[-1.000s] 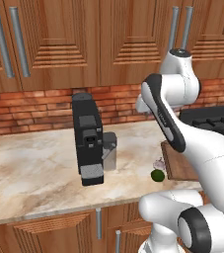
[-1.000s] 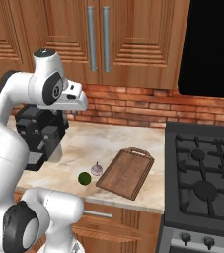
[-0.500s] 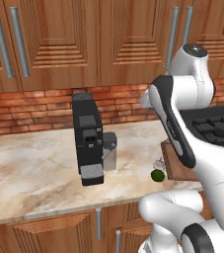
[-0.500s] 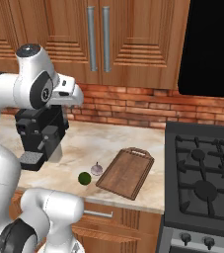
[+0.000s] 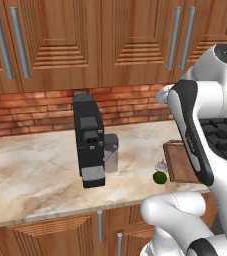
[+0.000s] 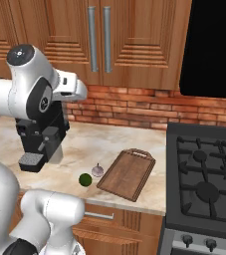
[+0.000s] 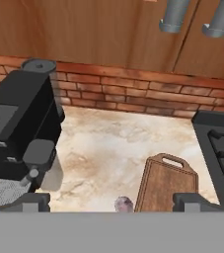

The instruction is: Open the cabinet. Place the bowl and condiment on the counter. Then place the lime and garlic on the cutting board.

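left base view:
cabinet: upper wooden wall cabinet with grooved doors and long grey bar handles (image 5: 182, 42) is sitting shut above the brick backsplash.
counter: beige-cream marbled stone worktop (image 5: 35, 170) is carrying a black coffee machine (image 5: 88, 140) standing upright near its middle.
lime: small dark green ball (image 5: 159, 177) is lying near the front edge, just beside the board's left end.
garlic: small pale pinkish-white bulb (image 5: 161, 164) is sitting just behind the lime.
board: dark brown rectangular wooden cutting board (image 5: 180, 161) is lying flat, its right part hidden behind the white arm.

right base view:
cabinet: both doors are staying flush, handles side by side (image 6: 99, 37).
board: it is lying at an angle beside the black gas stove (image 6: 204, 184), handle end pointing toward the wall (image 6: 129, 173).
garlic: resting on the counter, touching or nearly touching the board's left edge (image 6: 98, 170).
lime: lying just left of and in front of the garlic, apart from the board (image 6: 85, 179).
coffee machine: standing behind the arm's upper link (image 6: 40, 144).

hand view:
gripper: two-finger gripper (image 7: 112, 201) is hanging high over the counter with fingers spread wide apart, gripping nothing.
below it: garlic (image 7: 124, 203) is showing between the tips, board (image 7: 168, 185) to its right, coffee machine (image 7: 19, 128) at left.
cabinet handles: two grey bar ends are showing at top right (image 7: 175, 20).
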